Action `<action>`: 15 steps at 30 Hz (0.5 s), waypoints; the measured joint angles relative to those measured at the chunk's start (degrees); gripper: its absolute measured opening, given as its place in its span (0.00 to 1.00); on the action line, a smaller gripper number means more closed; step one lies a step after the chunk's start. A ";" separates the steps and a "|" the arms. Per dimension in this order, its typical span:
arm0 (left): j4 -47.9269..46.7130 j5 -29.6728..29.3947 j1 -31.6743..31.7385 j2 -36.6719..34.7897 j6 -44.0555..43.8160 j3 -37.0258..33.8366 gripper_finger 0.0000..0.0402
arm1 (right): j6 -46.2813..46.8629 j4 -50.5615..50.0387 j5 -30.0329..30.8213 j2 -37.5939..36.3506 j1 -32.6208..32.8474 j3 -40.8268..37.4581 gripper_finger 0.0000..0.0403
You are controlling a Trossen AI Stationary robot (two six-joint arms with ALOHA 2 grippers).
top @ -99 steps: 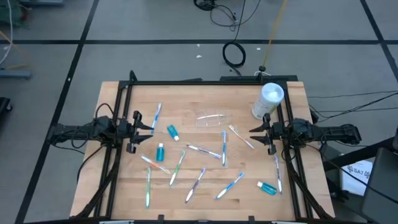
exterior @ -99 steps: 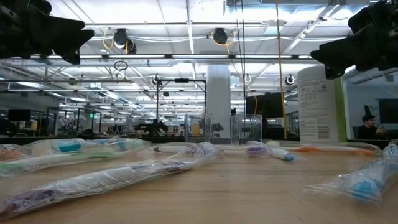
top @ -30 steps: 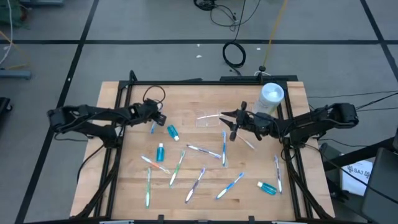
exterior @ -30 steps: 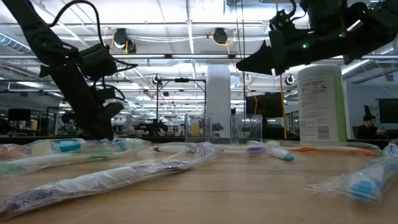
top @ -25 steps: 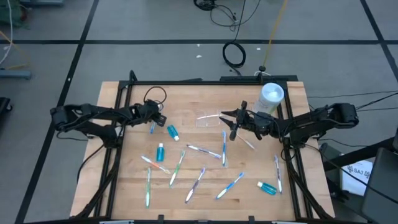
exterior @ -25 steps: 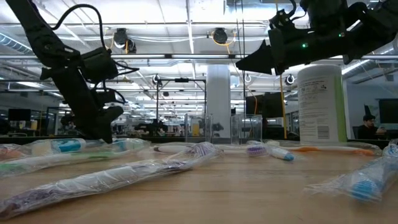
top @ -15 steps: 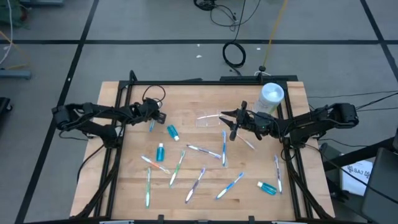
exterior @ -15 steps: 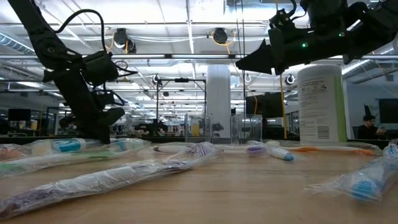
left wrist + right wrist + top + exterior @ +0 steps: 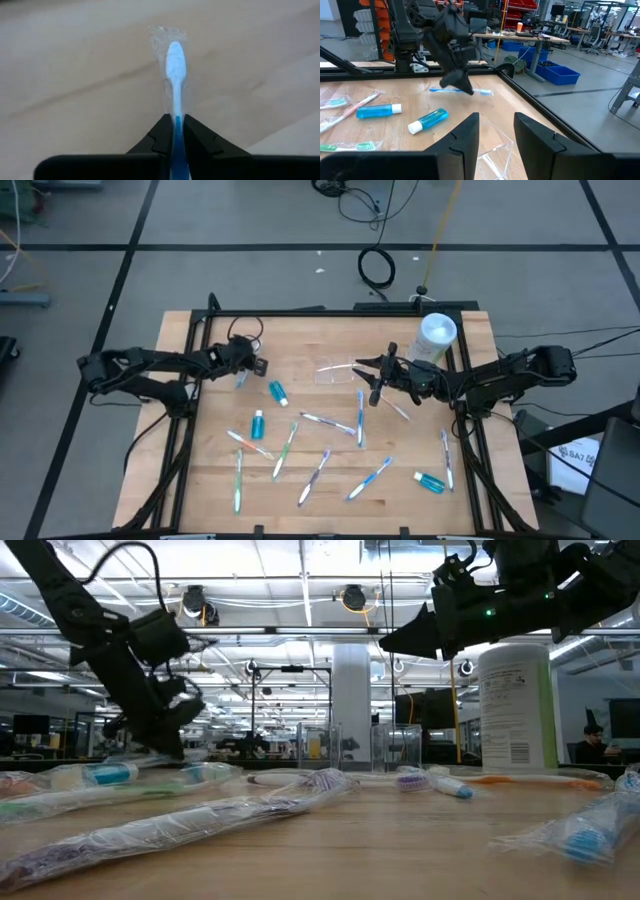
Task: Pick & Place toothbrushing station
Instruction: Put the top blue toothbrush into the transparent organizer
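**Left gripper holds wrapped blue toothbrush off the counter; right gripper open over clear holder**

The thin blue-and-white toothbrush in a clear wrapper (image 9: 175, 85) is pinched by its handle in the jaws of the left gripper (image 9: 243, 369), at the far-left part of the light wooden counter (image 9: 320, 490). In the right wrist view the same toothbrush (image 9: 462, 91) hangs level, clear of the wood.

The small clear plastic holder stands upright near the counter's far middle. The right gripper (image 9: 372, 377) sits just beside it, jaws spread apart and holding nothing; the holder's rim (image 9: 492, 152) shows between and beyond the fingers.

Two small teal tubes with white caps (image 9: 277, 391) (image 9: 258, 424) lie left of centre, near the left gripper. A third teal tube (image 9: 430, 481) lies at the near-right corner. The other wrapped toothbrushes are scattered flat across the middle and near half of the counter, e.g. one green (image 9: 285, 450), one blue (image 9: 369, 478).

A tall white cylindrical container (image 9: 432, 342) stands upright at the far-right corner, behind the right arm.
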 joint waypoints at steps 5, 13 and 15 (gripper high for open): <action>7.21 0.77 -3.65 -7.48 0.69 0.04 0.04 | -0.04 -0.01 0.00 0.00 0.00 0.00 0.28; 31.32 2.05 -16.62 -12.03 9.99 0.15 0.07 | -0.04 -0.02 0.00 0.00 0.00 0.00 0.28; 37.14 2.04 -19.86 -11.86 13.61 0.15 0.06 | -0.04 -0.01 0.00 0.00 0.00 0.00 0.28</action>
